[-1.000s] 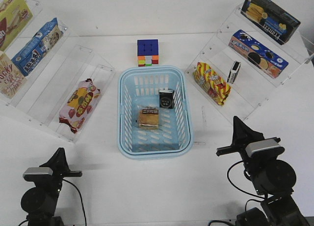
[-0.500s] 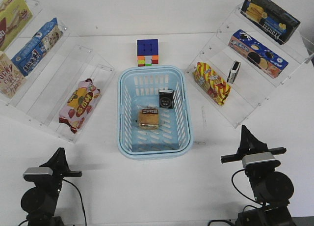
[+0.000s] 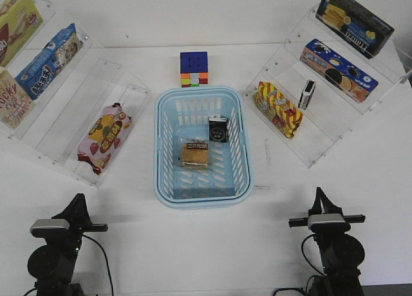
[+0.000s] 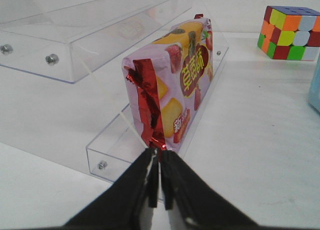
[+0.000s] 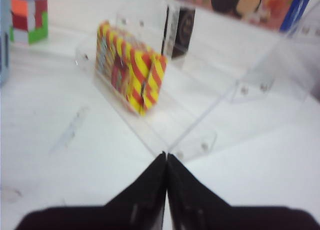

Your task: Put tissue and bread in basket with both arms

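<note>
The white table (image 3: 193, 244) is smooth and matte. Clear acrylic stepped shelves (image 3: 77, 116) sit on the left side, with a matching set (image 3: 335, 109) on the right; you can see little metal screws in the plastic.

In the middle sits the basket (image 3: 201, 196), light blue plastic, rectangular with rounded corners and slotted walls and floor. Both task items are inside it: the bread (image 3: 194, 154), a golden-tan slab in a clear wrapper with a dark label strip, lies on the floor about in the centre, and the tissue (image 3: 218, 129), a small black pack with a round grey mark, sits just beyond it toward the right wall.

The left gripper (image 4: 160, 177) and right gripper (image 5: 166, 175) are both down at the near edge of the table, well apart from the basket, pointed black fingers pinched together with nothing between them.

Crinkly pink snack bag (image 4: 172, 85) with a red foil seam stands on the left shelf. A yellow-red striped bag (image 5: 131, 72) is on the right one, a bit blurry. A glossy puzzle cube (image 3: 194, 69) sits just behind the basket.
</note>
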`<act>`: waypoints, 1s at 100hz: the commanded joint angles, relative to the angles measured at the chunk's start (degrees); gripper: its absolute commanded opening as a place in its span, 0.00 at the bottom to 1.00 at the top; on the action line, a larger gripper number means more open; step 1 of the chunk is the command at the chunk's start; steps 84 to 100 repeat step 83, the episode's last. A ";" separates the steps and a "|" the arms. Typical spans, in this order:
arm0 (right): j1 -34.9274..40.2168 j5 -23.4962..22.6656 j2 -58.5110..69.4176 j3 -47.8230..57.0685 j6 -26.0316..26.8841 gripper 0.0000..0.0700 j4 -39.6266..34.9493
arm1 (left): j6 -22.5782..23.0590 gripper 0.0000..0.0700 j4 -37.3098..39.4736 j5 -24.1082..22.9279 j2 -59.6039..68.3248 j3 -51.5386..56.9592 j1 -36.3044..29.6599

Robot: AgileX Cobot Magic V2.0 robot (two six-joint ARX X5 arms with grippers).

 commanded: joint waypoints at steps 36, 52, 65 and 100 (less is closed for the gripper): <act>-0.31 0.00 -0.07 -0.09 3.91 0.00 2.21 | 0.74 0.00 0.63 0.02 -0.07 -1.16 0.07; -0.28 0.00 -0.07 -0.09 3.91 0.00 2.21 | 0.74 0.00 0.63 0.02 -0.07 -1.16 0.07; -0.28 -0.02 -0.07 -0.09 3.91 0.00 2.21 | 0.74 0.00 0.63 0.02 -0.07 -1.16 0.07; -0.31 -0.02 -0.07 -0.09 3.91 0.00 2.21 | 0.74 0.00 0.63 0.02 -0.07 -1.16 0.07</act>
